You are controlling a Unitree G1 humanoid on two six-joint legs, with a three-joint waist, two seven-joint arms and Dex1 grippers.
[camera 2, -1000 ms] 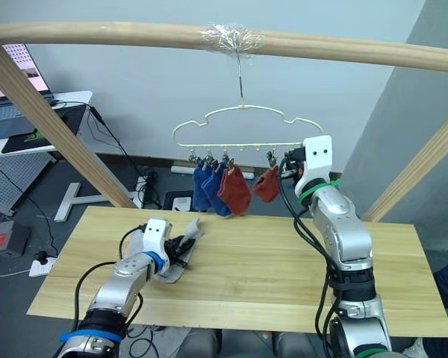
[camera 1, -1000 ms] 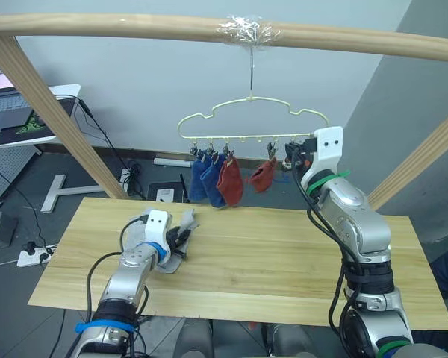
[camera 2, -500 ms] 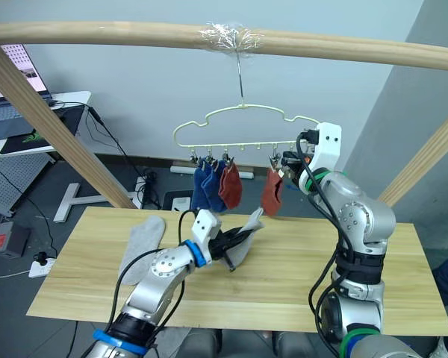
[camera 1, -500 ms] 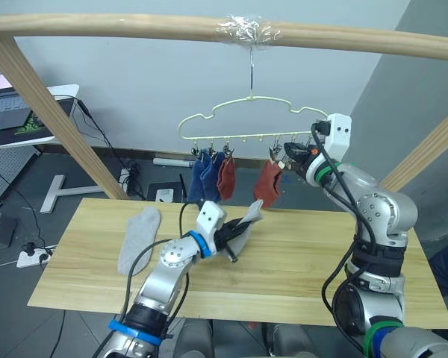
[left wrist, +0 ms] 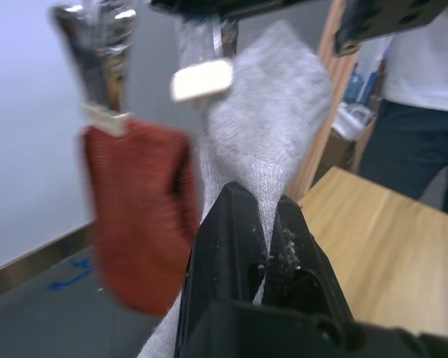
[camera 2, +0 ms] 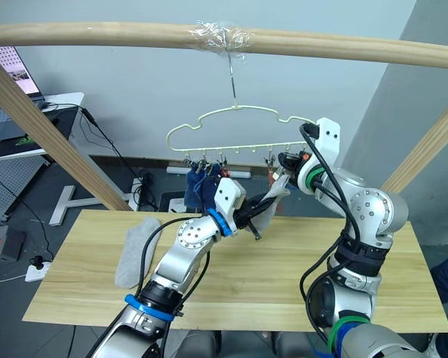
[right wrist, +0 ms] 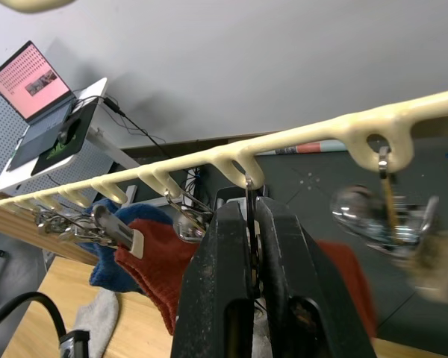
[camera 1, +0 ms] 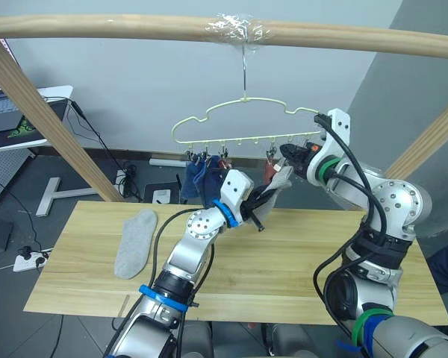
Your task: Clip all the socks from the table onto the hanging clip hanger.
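L gripper (left wrist: 263, 237) clenched on grey sock (left wrist: 265, 142), its tip at clip (left wrist: 202, 78); R gripper (right wrist: 252, 246) pinching clip wire (right wrist: 249, 224) under hanger (right wrist: 284, 142).

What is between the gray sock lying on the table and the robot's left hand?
The left arm's wrist and its black cable, over the table, seen from the head camera. The gray sock lies flat, while the left hand holds another gray sock up by the hanger.

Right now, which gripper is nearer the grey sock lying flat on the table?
Left. The left gripper holds the other grey sock up by the clip hanger, above and to the right of the flat grey sock. The right gripper is farther right, at the clips.
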